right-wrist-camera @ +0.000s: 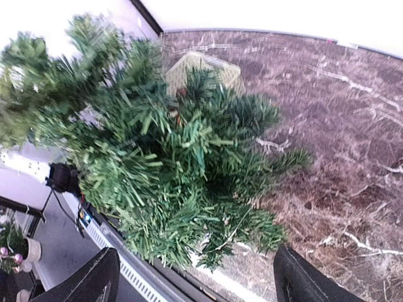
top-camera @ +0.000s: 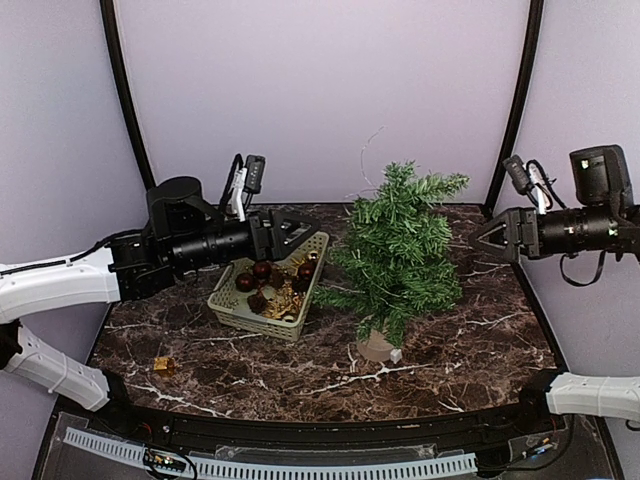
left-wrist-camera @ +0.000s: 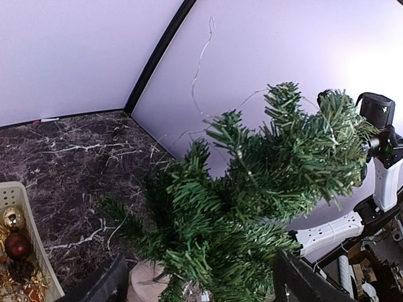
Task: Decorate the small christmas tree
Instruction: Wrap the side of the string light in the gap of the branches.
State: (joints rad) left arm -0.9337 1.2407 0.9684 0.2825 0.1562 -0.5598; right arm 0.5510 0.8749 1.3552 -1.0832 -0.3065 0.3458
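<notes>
On the bench, right of centre: tree, upright on a round tan base, taller than the basket.
Bench surface: dark brown marble pattern with white veins.
Left end effector: open and empty, fingers spread wide; hovers over the basket's far right corner, points at the tree, near its left branches but apart from them.
Right end effector: open and empty, fingers wide apart; hangs in the air right of the tree, points at it, clear of the branch tips.
Basket: pale green, latticed, just left of the tree, apart from the base.
Basket contents: dark red balls, a gold ball, gold tinsel-like bits; count unclear.
Wire: thin strand, rises from the treetop and curls in front of the back wall.
Gold cube: small, lies alone near the front left of the bench, well apart from basket and tree.
White bit: small, touches the base on its right; too small to identify.
</notes>
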